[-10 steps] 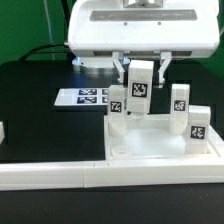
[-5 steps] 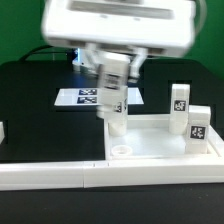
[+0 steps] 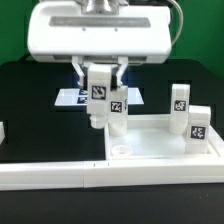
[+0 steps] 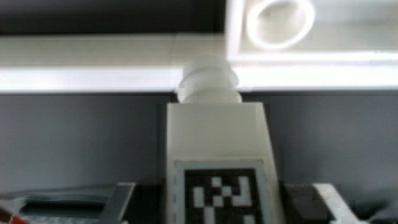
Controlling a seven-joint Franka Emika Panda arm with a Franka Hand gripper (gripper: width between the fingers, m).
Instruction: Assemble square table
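— What does the pincer (image 3: 99, 75) have?

— A white tagged leg (image 3: 99, 98), clamped between its fingers and hanging upright above the black surface (image 3: 40, 110), clear of it.

— Where is that relative to the table top (image 3: 165, 140)?

— Just off the top's near corner on the exterior view's left. Another leg (image 3: 117, 111) stands upright at the far corner on that side, behind the held one.

— Other legs?

— Two more stand on the top near its edge on the exterior view's right, one (image 3: 179, 102) farther back, one (image 3: 198, 126) nearer.

— Anything else?

— The marker board (image 3: 76, 98) lies flat on the surface behind the pincer, and a long white rail (image 3: 50, 172) runs along the surface's near edge.
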